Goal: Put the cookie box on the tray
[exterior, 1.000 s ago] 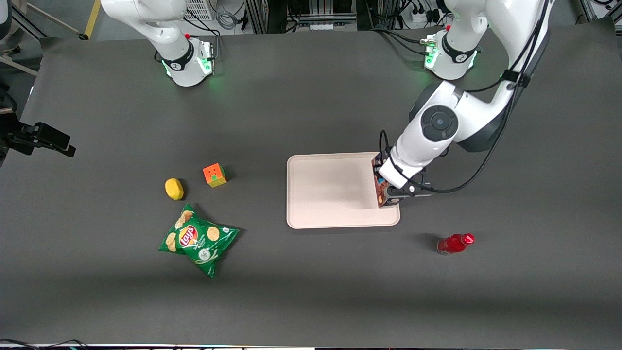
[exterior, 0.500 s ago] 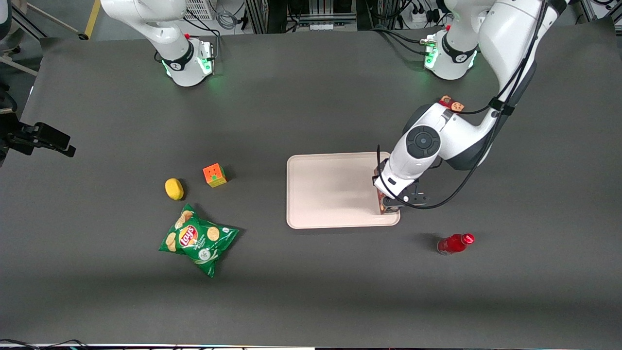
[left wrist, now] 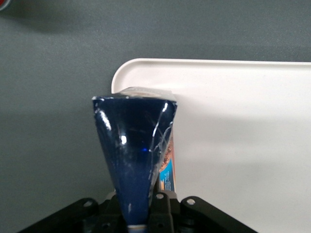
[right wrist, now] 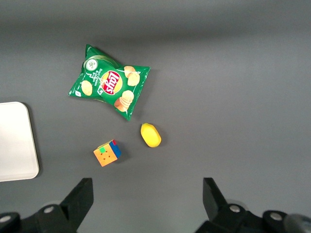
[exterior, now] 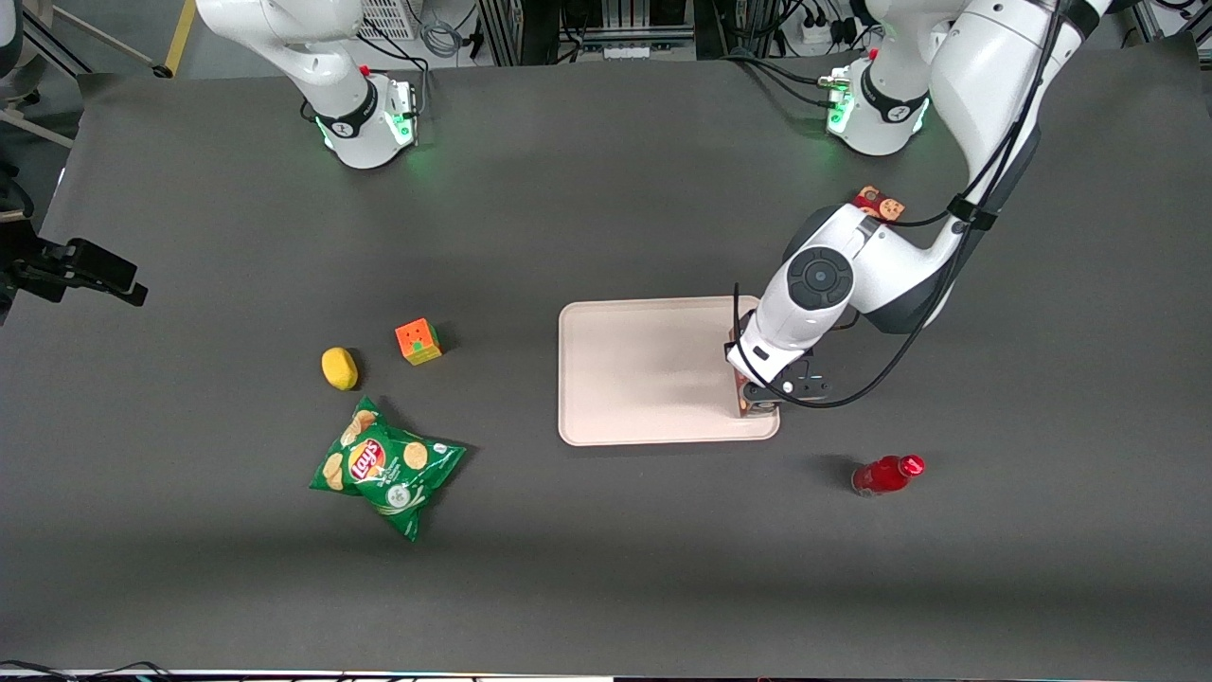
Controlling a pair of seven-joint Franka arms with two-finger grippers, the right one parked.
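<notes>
The cookie box (left wrist: pixel 133 150), a dark blue carton, stands on end at the corner of the pale pinkish-cream tray (exterior: pixel 644 369) that lies nearest the front camera at the working arm's end. My left gripper (exterior: pixel 757 393) is over that corner, shut on the carton's upper end. In the left wrist view the gripper (left wrist: pixel 141 213) clamps the box, whose lower end meets the tray (left wrist: pixel 243 121) at its rounded corner. In the front view the wrist hides most of the cookie box (exterior: pixel 747 405).
A red bottle (exterior: pixel 885 474) stands on the table nearer the front camera than the tray. A red cookie box (exterior: pixel 879 204) peeks out above the working arm's elbow. A green chips bag (exterior: pixel 383 469), a lemon (exterior: pixel 339 367) and a colour cube (exterior: pixel 418 341) lie toward the parked arm's end.
The gripper with the cookie box has moved a little nearer the front camera along the tray's edge, to the corner. The arm's elbow shifted, uncovering the red cookie box.
</notes>
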